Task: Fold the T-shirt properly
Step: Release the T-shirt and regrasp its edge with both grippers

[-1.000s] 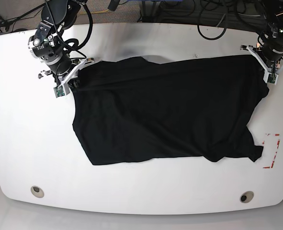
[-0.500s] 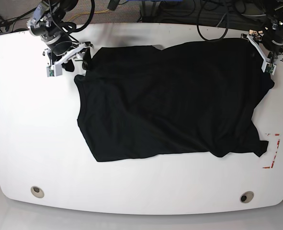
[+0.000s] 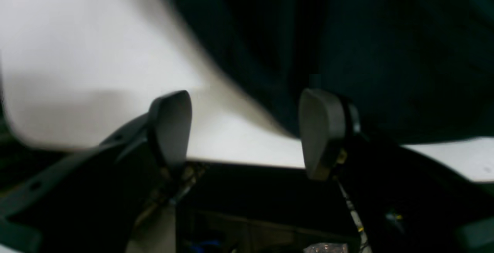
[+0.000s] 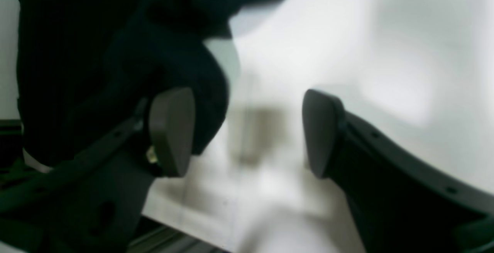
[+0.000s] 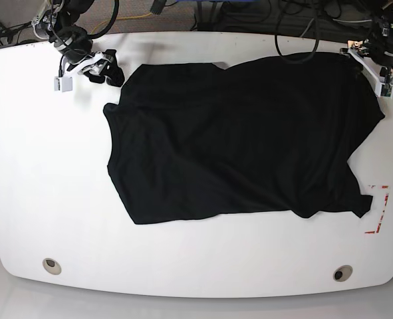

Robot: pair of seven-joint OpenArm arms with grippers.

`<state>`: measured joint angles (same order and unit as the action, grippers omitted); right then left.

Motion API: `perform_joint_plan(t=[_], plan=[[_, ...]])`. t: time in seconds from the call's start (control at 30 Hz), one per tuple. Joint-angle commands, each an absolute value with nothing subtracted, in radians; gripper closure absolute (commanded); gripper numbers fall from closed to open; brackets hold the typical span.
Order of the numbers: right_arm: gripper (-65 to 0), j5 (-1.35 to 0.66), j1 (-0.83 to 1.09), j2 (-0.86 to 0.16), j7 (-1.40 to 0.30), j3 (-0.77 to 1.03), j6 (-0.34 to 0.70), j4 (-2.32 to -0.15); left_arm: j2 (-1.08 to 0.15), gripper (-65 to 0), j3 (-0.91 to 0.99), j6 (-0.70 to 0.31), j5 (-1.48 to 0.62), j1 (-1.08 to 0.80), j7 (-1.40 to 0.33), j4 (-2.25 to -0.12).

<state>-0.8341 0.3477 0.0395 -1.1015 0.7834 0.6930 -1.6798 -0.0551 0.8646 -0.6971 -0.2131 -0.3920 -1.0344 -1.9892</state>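
My right pincer (image 5: 83, 64) sits at the far left corner of the white bench (image 5: 43, 173), fingers spread with nothing between them; a bunched bit of black cloth lies right against one fingertip (image 4: 171, 129). The black T-shirt (image 5: 236, 139) is spread across the middle of the bench, rumpled, its lower hem running crooked. Over at the far right corner my left pincer (image 5: 376, 66) is spread wide too, empty, just beside the shirt's edge.

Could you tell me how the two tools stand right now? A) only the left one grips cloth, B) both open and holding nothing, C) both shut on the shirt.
B: the left tool and right tool both gape, empty, beside the T-shirt.
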Motion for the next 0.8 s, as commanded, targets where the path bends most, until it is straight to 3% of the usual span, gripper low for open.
perform_joint_plan(t=[0.0, 0.5, 0.6, 0.77], plan=[[-42.3, -0.834, 0.351, 0.035, -1.101, 0.765, 0.698, -1.692, -0.071, -41.0, 0.906, -0.698, -0.266, -0.380, -1.015, -2.005], [-41.4, -0.831, 0.335, 0.038, -1.050, 0.602, 0.698, -1.689, -0.074, -41.1, 1.118, -0.698, -0.357, -0.213, -1.015, -1.928], [-33.9, -0.831, 0.335, 0.036, -1.050, 0.601, 0.698, -1.689, -0.074, -41.3, 1.122, -0.698, -0.357, -0.191, -1.015, -1.900], [-15.1, -0.831, 0.335, 0.035, -1.050, 0.601, 0.698, -1.689, -0.074, -41.4, 1.115, -0.698, -0.358, -0.159, -1.012, -1.844]])
